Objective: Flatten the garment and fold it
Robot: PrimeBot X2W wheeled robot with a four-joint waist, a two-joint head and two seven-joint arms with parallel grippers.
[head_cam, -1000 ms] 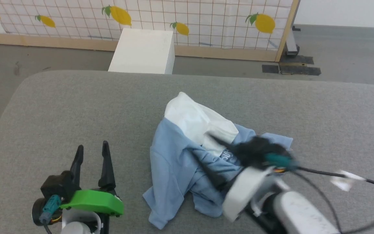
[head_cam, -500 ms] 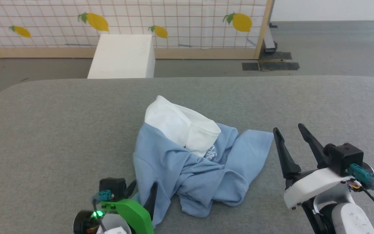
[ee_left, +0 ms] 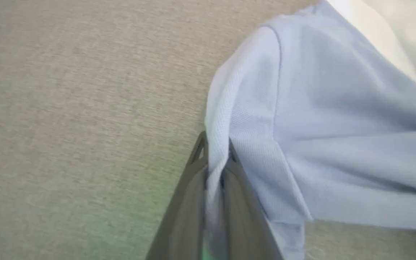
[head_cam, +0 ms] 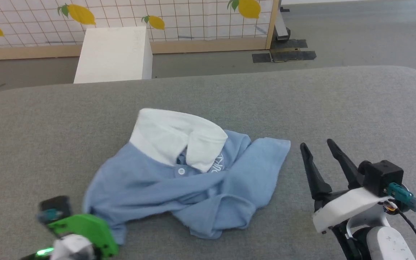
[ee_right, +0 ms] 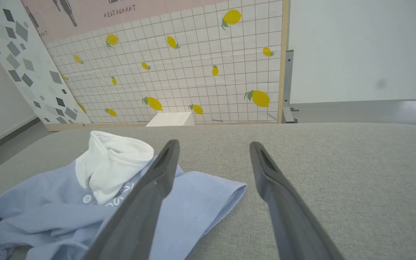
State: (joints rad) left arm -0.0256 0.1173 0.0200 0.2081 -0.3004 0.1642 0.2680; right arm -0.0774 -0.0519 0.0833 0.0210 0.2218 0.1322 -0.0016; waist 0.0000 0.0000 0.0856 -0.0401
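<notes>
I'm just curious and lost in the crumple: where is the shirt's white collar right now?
In the head view the white collar sits at the far edge of the garment, just above a button, left of the right gripper.

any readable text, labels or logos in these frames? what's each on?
"RESTAURANT": dark capitals on the pink wall panel, right wrist view.
Second dark word, lower left on that panel: cut off, unreadable.
Chest logo on the garment: white lettering, half hidden under the collar, unreadable.
</notes>
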